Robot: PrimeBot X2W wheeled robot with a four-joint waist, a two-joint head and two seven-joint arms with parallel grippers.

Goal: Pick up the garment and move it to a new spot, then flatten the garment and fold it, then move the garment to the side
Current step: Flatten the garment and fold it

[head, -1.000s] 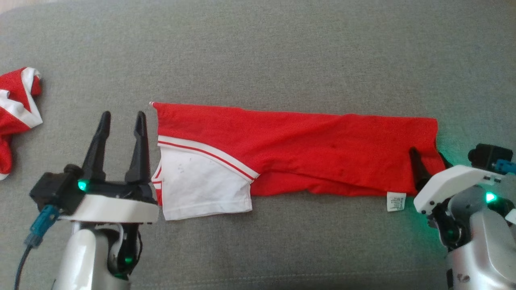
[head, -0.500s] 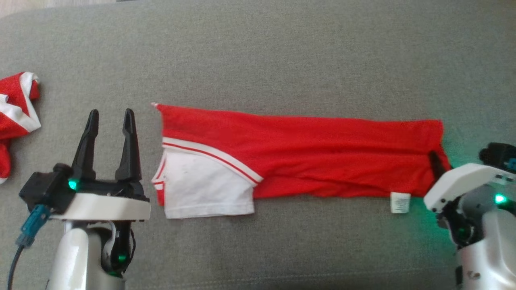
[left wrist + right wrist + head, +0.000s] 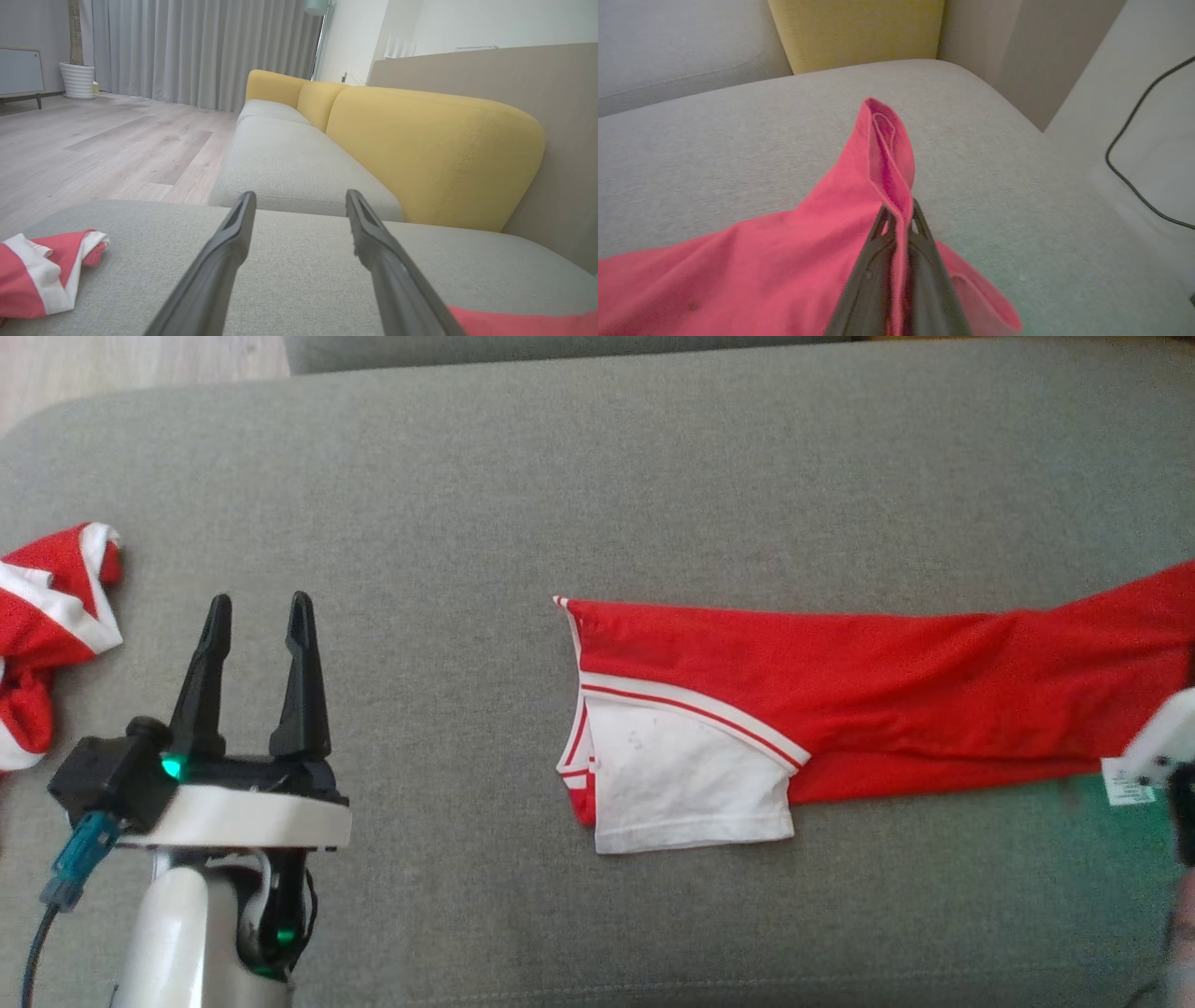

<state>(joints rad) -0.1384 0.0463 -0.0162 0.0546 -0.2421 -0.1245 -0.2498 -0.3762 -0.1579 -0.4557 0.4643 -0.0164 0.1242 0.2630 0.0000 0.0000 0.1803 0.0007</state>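
Observation:
The garment is a red shirt with a white, red-striped sleeve, folded into a long band across the grey cushion. Its right end runs off the head view's right edge. In the right wrist view my right gripper is shut on a raised fold of the garment's red edge. That arm's pale housing shows at the right edge, beside the white care label. My left gripper stands open over bare cushion, well left of the garment; its fingers hold nothing, and a red corner of the garment lies off to their right.
A second red-and-white cloth lies crumpled at the cushion's left edge. Yellow backrests and wood floor lie beyond. A black cable runs over the pale floor past the cushion's right end.
My right gripper shut on the garment's right end and dragged the whole garment to the right across the cushion. The head camera shifted slightly. My left gripper stayed open.

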